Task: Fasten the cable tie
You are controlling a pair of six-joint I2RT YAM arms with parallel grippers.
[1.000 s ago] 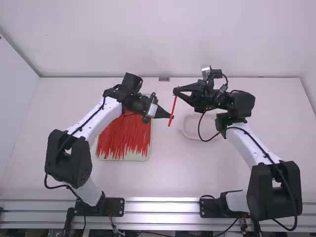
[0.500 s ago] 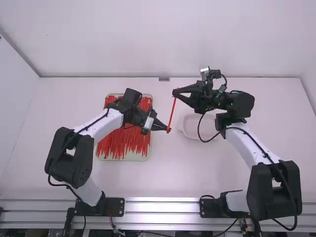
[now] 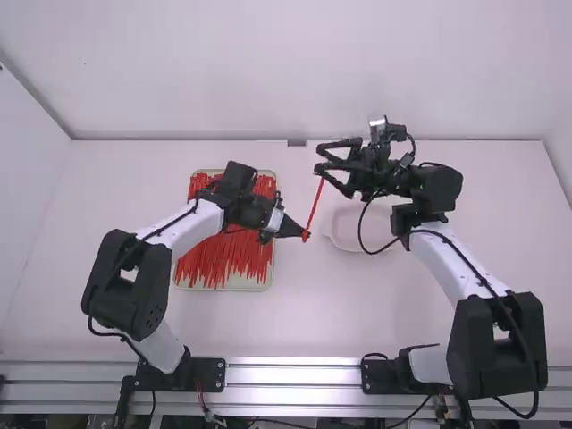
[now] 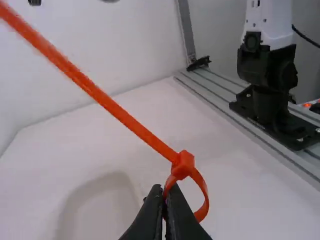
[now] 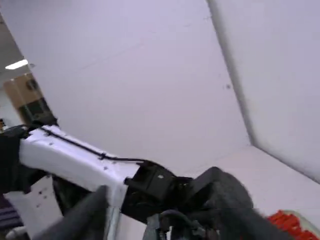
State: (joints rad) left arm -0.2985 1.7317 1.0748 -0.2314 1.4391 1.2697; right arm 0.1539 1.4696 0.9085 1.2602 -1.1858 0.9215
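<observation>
The left gripper's [image 4: 163,193] fingers are pressed together, pinching the small closed loop of a red cable tie [image 4: 107,107] just under its head, above the white table [image 3: 357,295] between a tray [image 3: 268,284] of loose red ties [image 3: 223,250] and a shallow white dish [image 3: 338,239]. From the head the tie's long tail slants up toward the right gripper [image 3: 319,158], whose fingers are spread wide, the tail's tip just beside the lower one.

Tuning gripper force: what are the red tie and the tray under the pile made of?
Cable tie: likely flexible plastic, smooth semi-matte; the loop bends without creasing. Tray: pale, matte, plastic or wood; cannot tell which.
</observation>
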